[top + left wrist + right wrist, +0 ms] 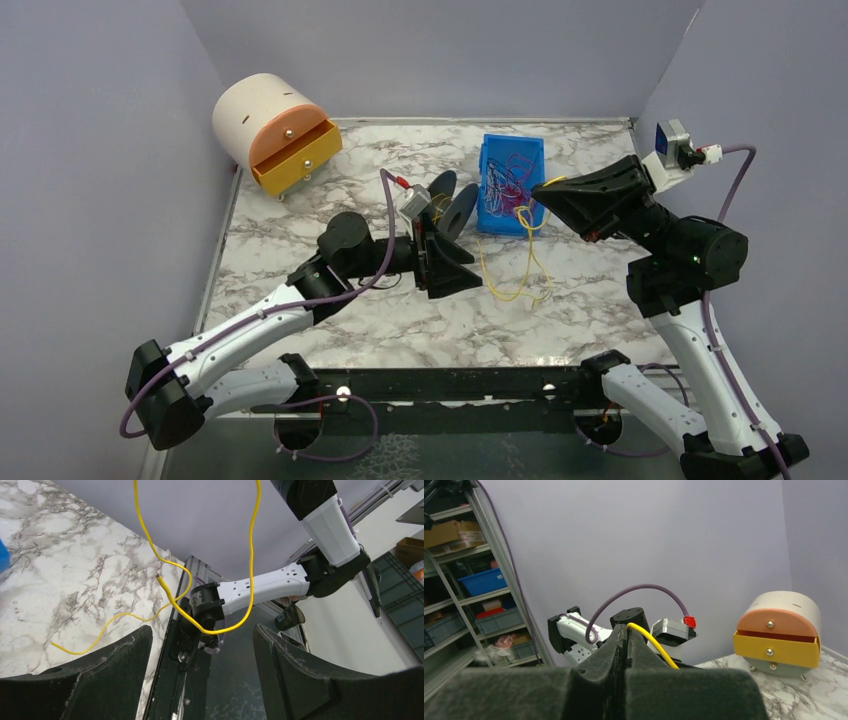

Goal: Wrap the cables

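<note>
A yellow cable (527,262) hangs from my right gripper (541,193) in loops above the marble table, its loose end dangling. In the right wrist view the jaws (626,632) are shut on the yellow cable (651,642). My left gripper (466,272) is open and empty, just left of the hanging loops. In the left wrist view the cable (170,597) hangs in front of the parted fingers (105,675). A black spool (452,205) stands behind the left gripper. A blue bin (512,150) holds several tangled cables.
A round cream cabinet with an open yellow drawer (292,152) stands at the back left; it also shows in the right wrist view (776,640). Purple walls close the table's left, back and right. A black rail (440,385) runs along the near edge.
</note>
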Robot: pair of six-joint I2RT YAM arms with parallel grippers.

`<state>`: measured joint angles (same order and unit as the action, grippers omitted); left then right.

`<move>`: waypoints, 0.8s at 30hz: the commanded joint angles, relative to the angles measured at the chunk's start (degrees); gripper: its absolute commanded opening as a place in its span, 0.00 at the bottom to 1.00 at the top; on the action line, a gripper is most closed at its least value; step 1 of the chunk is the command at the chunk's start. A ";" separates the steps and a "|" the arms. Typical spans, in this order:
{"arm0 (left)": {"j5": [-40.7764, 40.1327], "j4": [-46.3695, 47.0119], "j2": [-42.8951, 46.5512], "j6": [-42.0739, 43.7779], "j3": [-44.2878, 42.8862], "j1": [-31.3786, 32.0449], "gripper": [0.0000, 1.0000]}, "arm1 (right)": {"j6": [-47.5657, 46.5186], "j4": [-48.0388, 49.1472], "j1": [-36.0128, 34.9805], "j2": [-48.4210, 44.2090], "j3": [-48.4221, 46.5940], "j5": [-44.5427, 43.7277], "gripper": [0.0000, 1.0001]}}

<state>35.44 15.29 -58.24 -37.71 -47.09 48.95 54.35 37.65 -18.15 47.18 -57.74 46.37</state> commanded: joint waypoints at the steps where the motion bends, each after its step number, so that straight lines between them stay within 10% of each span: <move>1: -2.30 8.57 -2.42 -5.35 0.10 1.76 0.76 | 2.27 5.24 0.22 -0.43 0.77 0.89 0.01; 15: -9.74 16.59 -5.28 -10.45 1.73 6.77 0.59 | 4.10 7.79 0.23 -1.80 1.88 1.31 0.01; 24: -8.43 19.07 -5.27 -11.05 2.19 7.13 0.00 | 1.81 3.53 0.22 -5.16 3.19 0.07 0.01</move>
<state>27.59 31.05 -64.47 -48.47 -45.52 55.75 58.00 42.76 -18.15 44.34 -54.98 46.37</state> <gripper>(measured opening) 0.149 0.017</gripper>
